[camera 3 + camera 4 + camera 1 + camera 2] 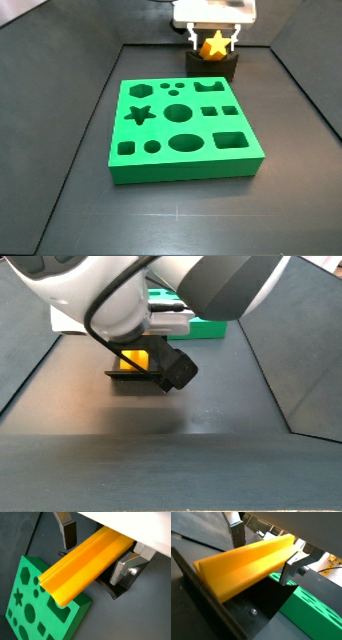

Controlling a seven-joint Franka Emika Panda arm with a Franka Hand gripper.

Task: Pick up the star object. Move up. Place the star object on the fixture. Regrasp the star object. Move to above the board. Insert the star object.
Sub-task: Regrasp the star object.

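Note:
The orange-yellow star object [83,562] lies crosswise on the dark fixture [264,602], shown in both wrist views [244,569]. My gripper [95,563] straddles the bar from above. One finger [72,534] stands at one side and the silver plate of its partner [127,569] at the other, both clear of the bar's ridges. In a side view the star end [214,43] shows between the fingers on top of the fixture [214,68], behind the board [181,130]. The green board also shows in both wrist views [33,607].
The arm's large white body fills the upper part of a side view [134,286] and hides most of the green board there. Dark enclosure walls [301,90] run along both sides of the floor.

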